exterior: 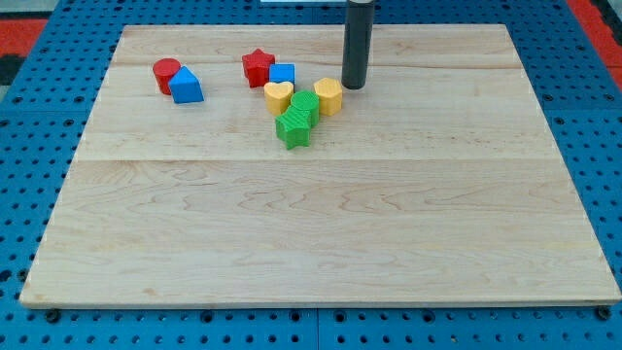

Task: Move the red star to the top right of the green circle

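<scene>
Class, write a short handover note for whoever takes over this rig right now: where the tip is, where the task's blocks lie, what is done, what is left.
My tip stands just right of the yellow block, clear of the red star.
The red star sits at the cluster's upper left, beside the blue cube.
The green circle lies lower right of it, against the green block.
Done: nothing visible.
Left: push the star round to the circle's top right.
</scene>
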You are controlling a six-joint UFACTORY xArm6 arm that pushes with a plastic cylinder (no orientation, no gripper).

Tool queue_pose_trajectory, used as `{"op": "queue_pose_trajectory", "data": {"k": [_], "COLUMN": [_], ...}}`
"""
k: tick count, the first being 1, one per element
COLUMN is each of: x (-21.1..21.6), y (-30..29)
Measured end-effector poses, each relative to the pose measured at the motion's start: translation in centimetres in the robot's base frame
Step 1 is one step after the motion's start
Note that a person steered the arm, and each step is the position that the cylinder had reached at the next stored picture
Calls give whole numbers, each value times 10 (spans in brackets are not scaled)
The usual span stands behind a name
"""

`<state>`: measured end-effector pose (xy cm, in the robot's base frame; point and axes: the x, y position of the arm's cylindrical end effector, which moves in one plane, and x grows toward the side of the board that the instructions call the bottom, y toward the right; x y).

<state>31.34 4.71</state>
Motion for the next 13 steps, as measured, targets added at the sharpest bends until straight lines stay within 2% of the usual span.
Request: {"op": "queue_pose_trajectory", "data": {"k": [1, 3, 4, 6, 8, 10, 13], "x": [0, 40, 29, -109, -120, -91, 17], "y": [-18, -47, -47, -53, -121, -128, -128]}}
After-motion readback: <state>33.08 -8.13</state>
